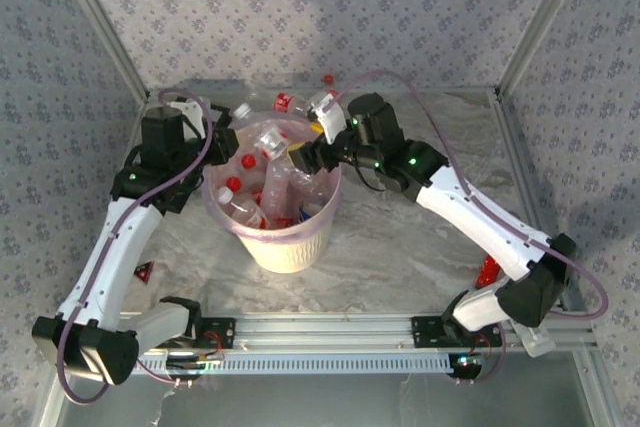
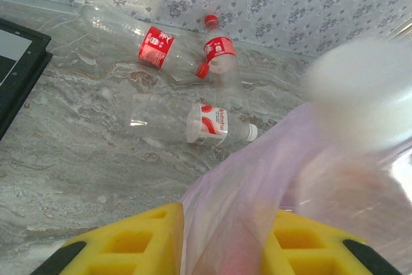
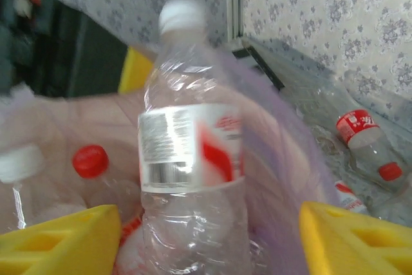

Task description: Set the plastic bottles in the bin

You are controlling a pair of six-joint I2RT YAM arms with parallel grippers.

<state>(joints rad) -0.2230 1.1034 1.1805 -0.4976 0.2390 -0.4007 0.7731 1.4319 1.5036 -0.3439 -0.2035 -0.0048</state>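
Release is the step in hand, I'd say: right end effector (image 3: 206,223) gapes over the bin (image 1: 290,252), white-capped bottle (image 3: 190,152) loose between its jaws. Left end effector (image 2: 222,236) pinches the liner (image 2: 232,185). Next calls for reaching bottles (image 2: 209,123) on the table (image 2: 84,133) behind.

White arms (image 1: 115,247), black joints (image 1: 160,137), perhaps lilac cables (image 1: 604,297)
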